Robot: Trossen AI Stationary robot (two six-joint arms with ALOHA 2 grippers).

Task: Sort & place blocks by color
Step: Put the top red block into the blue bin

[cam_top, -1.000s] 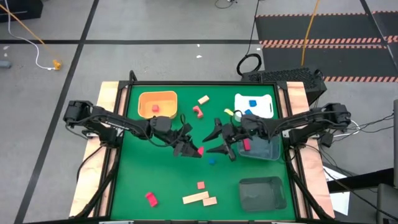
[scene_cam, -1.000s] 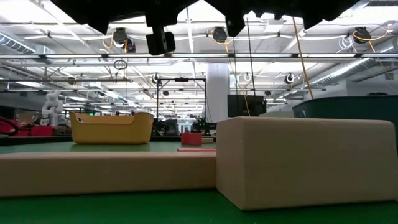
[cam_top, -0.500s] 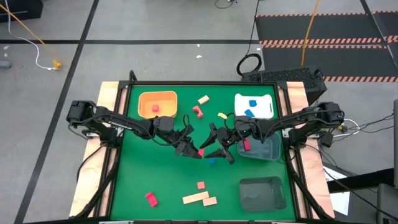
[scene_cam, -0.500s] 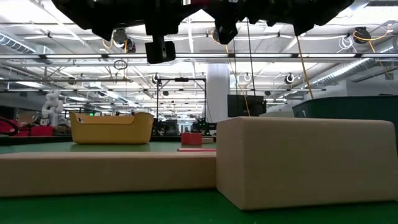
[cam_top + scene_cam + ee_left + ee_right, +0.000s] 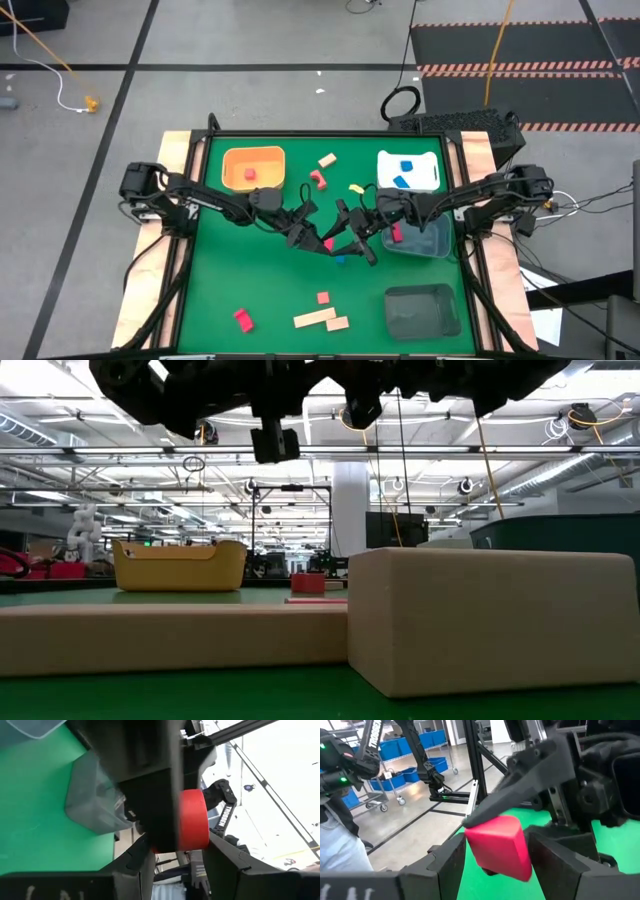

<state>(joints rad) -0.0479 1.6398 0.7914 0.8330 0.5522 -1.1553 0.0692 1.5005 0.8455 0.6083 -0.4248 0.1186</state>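
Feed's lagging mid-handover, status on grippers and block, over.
Left gripper shut on red block, above table centre. Right gripper open, fingers straddling same block. Small blue block lying below, clear of both.

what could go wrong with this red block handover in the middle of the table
The red block sits between both grippers, left gripper and right gripper, above the green mat. If one lets go before the other grips, it may drop near the blue block. The arms are close enough that the fingers may collide.

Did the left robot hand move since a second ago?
Yes. In the high view the left gripper, shut on the red block, has turned slightly, almost in place.
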